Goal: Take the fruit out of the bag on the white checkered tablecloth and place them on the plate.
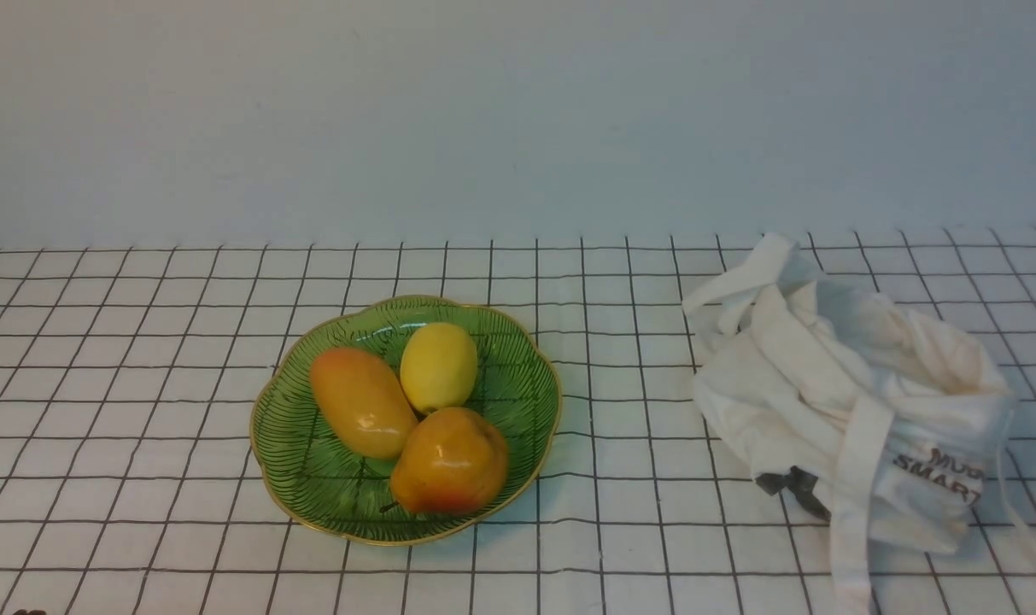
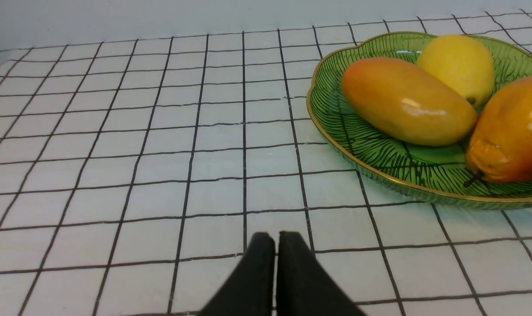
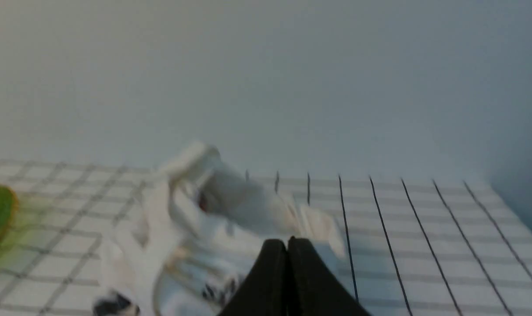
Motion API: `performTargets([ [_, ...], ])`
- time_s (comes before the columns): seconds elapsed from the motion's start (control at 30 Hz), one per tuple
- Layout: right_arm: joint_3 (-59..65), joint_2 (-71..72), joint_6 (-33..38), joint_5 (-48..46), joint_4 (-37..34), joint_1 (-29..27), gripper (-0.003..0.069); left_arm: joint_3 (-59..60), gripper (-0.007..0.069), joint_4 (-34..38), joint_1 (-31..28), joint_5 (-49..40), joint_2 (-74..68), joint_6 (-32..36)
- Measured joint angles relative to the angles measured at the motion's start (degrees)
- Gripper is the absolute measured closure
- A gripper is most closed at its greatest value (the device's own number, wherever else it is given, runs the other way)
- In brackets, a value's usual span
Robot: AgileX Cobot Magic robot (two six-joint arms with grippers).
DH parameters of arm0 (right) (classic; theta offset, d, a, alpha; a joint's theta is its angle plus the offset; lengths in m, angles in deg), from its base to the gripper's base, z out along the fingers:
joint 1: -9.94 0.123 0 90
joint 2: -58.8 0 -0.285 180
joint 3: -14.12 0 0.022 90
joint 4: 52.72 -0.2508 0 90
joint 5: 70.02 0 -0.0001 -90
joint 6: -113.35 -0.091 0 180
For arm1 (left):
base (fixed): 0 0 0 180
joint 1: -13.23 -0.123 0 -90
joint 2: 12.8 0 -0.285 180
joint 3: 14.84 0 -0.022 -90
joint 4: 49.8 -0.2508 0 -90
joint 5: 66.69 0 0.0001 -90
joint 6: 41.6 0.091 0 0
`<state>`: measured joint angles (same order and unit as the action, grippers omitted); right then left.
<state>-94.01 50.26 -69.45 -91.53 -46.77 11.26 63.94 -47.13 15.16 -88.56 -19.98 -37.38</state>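
Apparently firm, slick mango [image 1: 364, 403], best grasped mid-body; left jaws [image 2: 276, 239], right jaws [image 3: 290, 245]: clenched, empty.

Checkered cloth [image 1: 620, 512] lies bare between the plate [image 1: 291, 504] and, apparently slumped, the bag [image 1: 740, 401], whose straps [image 1: 855, 504] obstruct its near side.

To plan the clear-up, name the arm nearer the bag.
Right. Its jaws stand just short of the bag; the left jaws are over by the plate, across the cloth.
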Motion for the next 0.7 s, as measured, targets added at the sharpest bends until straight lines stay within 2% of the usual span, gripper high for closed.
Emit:
performTargets([
  [0.17, 6.49, 1.22, -0.1, -0.79, 0.0, -1.08, 0.0671, 0.0, 0.0632, 0.0, 0.0, 0.0, 0.0, 0.0],
  [0.7, 6.49, 1.22, -0.15, -0.79, 0.0, -1.03, 0.0671, 0.0, 0.0632, 0.0, 0.0, 0.0, 0.0, 0.0],
])
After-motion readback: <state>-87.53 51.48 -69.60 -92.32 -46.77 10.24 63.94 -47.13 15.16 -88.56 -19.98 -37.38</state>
